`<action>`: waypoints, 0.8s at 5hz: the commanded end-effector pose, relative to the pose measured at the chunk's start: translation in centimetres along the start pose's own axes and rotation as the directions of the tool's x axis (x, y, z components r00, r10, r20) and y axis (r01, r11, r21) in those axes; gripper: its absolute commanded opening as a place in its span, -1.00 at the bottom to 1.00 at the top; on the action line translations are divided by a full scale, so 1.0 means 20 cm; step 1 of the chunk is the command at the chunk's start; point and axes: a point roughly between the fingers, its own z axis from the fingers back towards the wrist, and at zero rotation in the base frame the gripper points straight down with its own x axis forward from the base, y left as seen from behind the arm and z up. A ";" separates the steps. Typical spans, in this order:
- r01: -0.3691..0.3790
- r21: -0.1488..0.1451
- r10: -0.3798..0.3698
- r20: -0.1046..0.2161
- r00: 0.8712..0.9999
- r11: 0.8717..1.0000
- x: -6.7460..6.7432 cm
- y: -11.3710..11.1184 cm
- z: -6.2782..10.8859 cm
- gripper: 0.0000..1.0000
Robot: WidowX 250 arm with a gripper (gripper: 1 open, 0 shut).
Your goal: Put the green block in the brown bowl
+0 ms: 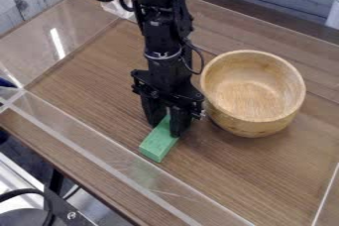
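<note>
- On the counter (93, 81), the block (159, 144) lies flat, outside the bowl (249, 91), with its near end in plain view and its far end partly hidden beneath the tool (169, 119).
- The tool is down at that far end (dark parts cover much of it), and I cannot tell whether it is gripping the block or is just around it.
- Above the tool, the black arm (162, 32) reaches down from the top of the view, left of the bowl as the camera sees it.
- The bowl sits upright, its hollow facing up (bare wood shows inside), just beside the tool.
- A clear strip (99, 153) runs slantwise along the near side of the counter.
- At the lower left corner of the view, there are dark cables (48, 202).
</note>
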 end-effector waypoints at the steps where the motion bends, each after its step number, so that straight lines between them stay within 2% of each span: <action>1: 0.003 0.004 -0.003 0.026 1.000 1.000 0.02 0.00 0.04 -1.00; 4: -0.003 -0.001 0.003 0.028 1.000 1.000 0.02 -0.02 0.10 -1.00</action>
